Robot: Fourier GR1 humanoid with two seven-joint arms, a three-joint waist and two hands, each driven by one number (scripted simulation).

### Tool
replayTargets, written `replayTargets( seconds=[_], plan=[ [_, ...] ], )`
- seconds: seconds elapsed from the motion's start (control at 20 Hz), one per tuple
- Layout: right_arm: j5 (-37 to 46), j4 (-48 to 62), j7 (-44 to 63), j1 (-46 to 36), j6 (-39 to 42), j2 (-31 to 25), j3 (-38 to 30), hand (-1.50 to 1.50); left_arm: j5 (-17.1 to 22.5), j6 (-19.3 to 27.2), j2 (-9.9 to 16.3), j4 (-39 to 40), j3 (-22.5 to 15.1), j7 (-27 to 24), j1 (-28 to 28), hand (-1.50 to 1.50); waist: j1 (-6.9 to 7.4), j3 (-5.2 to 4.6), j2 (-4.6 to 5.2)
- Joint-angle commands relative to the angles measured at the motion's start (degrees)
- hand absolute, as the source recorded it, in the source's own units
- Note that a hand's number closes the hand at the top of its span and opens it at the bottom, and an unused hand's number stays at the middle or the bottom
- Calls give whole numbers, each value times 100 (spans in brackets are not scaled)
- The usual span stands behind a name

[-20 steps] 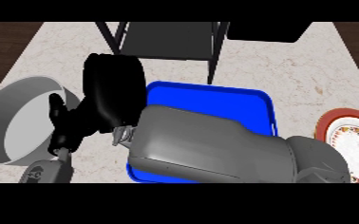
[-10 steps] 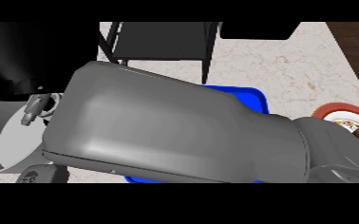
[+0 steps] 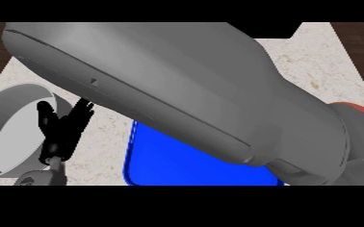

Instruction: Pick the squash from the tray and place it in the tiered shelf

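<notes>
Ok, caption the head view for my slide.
Grey forearm fills the view above the blue tray; left robot hand rests open by a grey bowl.

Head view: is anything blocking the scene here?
Head view: the right forearm fills most of it, close to the camera, hiding the shelf and squash; only a corner of the blue tray, the grey bowl and the left hand show.

Pale speckled marble-look counter top (image 3: 99,139) shows at lower left and upper right. Dark brown wood floor (image 3: 352,31) strip at the far right edge, another sliver at upper left. Even, flat light.
</notes>
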Motion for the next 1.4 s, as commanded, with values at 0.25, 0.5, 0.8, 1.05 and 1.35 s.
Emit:
replayTargets(
  seconds=[0.25, 0.5, 0.8, 1.05, 1.35],
  plan=[
    [-204, 1107, -520, -225, 551, -273, -815, 150, -92, 75, -143, -41, -86, 124, 25, 0, 10, -9, 41],
    [-340, 1647, -1381, -195, 950, -298, -1025, 150, -144, 87, -251, 143, -108, 48, -150, 0, 29, -12, 68],
    [-26, 2367, -1841, -206, 788, -175, -1095, 150, -90, -26, -240, 253, -16, -43, -99, 0, 60, -14, 77],
    [126, 2922, -2381, -66, 339, -127, -1251, 150, -174, -52, -209, 226, -6, -203, 90, 0, 119, -16, 101],
    [330, 3346, -3006, 119, -116, -23, -1294, 150, -187, -12, -229, 78, -76, 211, -216, 0, 147, -13, 114]
  ],
)
